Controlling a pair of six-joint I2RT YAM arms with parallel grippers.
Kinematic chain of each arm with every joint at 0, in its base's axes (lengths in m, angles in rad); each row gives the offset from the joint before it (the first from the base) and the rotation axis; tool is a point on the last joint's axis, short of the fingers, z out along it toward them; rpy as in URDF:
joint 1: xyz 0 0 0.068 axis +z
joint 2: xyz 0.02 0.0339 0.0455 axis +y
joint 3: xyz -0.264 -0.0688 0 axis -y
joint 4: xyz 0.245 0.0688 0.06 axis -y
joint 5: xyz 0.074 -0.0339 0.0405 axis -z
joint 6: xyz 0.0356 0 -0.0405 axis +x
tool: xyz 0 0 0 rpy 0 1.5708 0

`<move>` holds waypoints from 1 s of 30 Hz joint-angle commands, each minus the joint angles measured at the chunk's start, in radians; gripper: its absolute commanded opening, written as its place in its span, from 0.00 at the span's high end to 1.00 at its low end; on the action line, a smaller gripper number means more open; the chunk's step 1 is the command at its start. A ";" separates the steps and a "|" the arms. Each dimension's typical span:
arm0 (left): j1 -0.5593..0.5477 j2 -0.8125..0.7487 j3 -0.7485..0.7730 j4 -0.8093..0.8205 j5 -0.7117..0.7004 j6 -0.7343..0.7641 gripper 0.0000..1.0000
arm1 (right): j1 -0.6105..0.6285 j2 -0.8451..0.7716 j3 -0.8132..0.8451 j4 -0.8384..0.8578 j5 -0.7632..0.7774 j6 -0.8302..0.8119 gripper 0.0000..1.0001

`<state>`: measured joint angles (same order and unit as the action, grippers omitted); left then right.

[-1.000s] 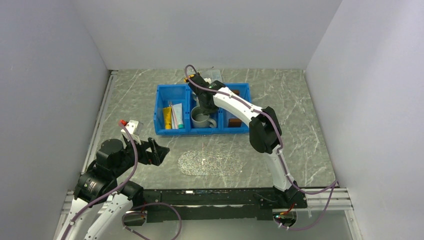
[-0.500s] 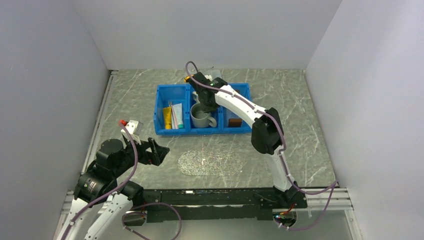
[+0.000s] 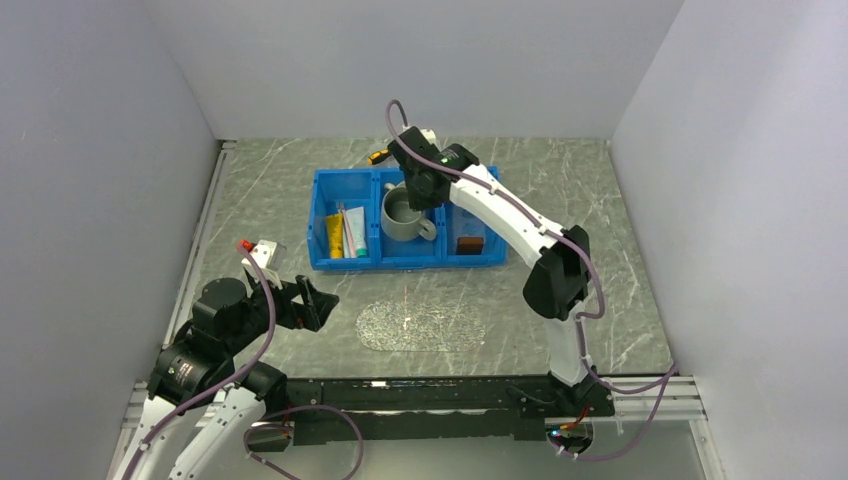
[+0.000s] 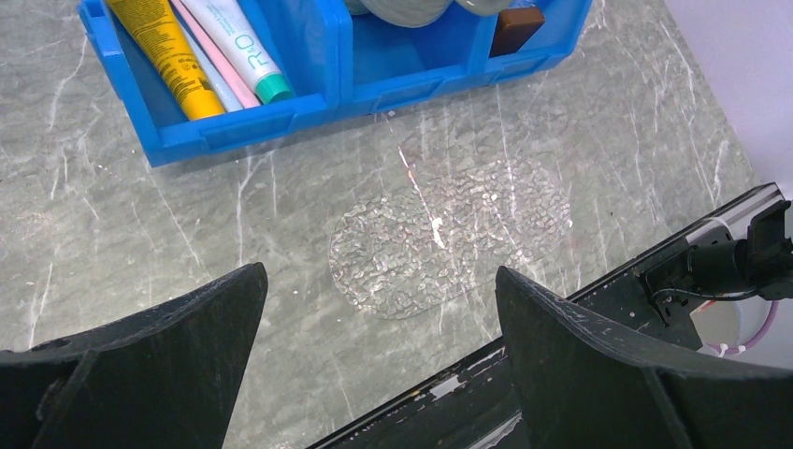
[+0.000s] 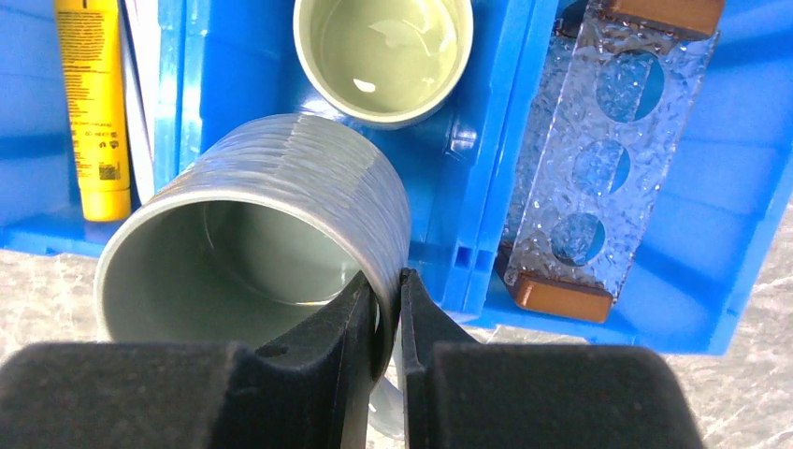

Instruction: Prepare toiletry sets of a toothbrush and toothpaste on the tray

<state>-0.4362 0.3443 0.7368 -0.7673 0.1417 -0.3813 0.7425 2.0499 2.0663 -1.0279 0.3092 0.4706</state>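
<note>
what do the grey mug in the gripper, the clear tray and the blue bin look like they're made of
Grey mug: likely glazed ceramic, given the thick rim, fine ridges and soft sheen, though plastic is possible. Tray: clear pebbled plastic or glass, hard to say which; its end blocks look like brown wood. Blue bin: moulded plastic, uniform glossy colour with ribbed walls.

The surface (image 3: 620, 250) is a grey-green slab of marble-patterned stone, crossed by thin white veins. Three plain, matte walls close it in: a back wall (image 3: 420, 60), a left wall (image 3: 90, 180) and a right wall (image 3: 750, 180), all pale grey with a faint lilac cast. A light metal strip (image 3: 205, 230) runs along the surface's left edge, at the foot of the left wall. A black rail (image 3: 420, 392) spans the near edge. The light is soft and even, with only faint shadows.
</note>
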 commanded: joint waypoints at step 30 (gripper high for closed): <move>-0.001 0.036 0.005 0.031 -0.012 0.009 0.01 | 0.062 -0.741 -0.744 0.161 -0.137 -0.237 1.00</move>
<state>-0.4362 0.3595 0.7364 -0.7677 0.1345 -0.3813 0.7975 1.3911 1.3678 -0.9642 0.1921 0.2512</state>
